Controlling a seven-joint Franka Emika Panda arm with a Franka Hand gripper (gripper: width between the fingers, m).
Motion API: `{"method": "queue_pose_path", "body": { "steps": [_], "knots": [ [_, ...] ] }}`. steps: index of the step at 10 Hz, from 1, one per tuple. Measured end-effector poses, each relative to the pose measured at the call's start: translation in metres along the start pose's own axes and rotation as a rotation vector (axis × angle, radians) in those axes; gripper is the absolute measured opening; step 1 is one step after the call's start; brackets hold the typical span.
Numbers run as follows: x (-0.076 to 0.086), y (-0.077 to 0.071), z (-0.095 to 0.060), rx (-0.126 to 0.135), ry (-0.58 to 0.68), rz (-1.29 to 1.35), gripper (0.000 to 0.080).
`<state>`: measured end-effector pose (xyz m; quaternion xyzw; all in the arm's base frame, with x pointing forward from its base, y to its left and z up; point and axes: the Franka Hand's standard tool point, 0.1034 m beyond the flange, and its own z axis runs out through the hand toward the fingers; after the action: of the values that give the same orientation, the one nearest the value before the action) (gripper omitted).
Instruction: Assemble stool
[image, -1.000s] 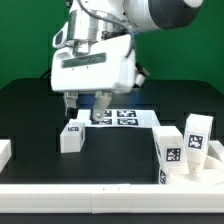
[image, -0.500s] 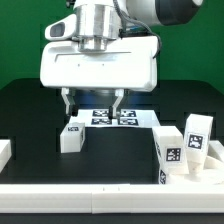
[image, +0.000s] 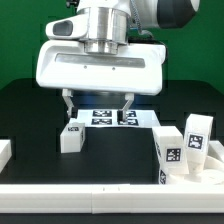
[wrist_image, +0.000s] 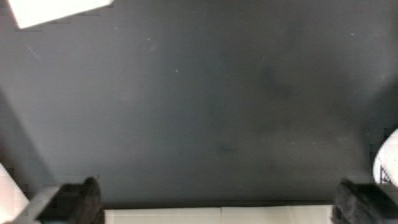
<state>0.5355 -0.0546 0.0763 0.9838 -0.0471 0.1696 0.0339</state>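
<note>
Gripper (image: 97, 107) points down at a slight tilt (jaws wide).

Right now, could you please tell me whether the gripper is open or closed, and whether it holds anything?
Gripper: open, jaws wide apart, holding nothing.

A black desk (image: 115, 160) is carrying the marker board (image: 112, 117), which is lying flat toward the back, partly hidden. A white rail (image: 80, 190) is running along the desk's near edge. A green backdrop (image: 20, 55) is standing behind. The wrist view is showing mostly bare dark desk surface.
</note>
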Motion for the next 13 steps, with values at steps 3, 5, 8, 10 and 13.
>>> {"method": "queue_pose_path", "body": {
  "steps": [3, 5, 8, 10, 13],
  "knots": [
    [-0.007, -0.01, 0.003, 0.071, -0.124, 0.076, 0.0648],
    [-0.01, -0.017, 0.001, 0.16, -0.312, 0.124, 0.0648],
    [-0.013, -0.02, -0.001, 0.21, -0.527, 0.141, 0.0648],
    [-0.018, -0.02, -0.001, 0.242, -0.662, 0.135, 0.0648],
    [-0.029, 0.01, 0.002, 0.184, -0.918, 0.014, 0.0648]
  ]
}}
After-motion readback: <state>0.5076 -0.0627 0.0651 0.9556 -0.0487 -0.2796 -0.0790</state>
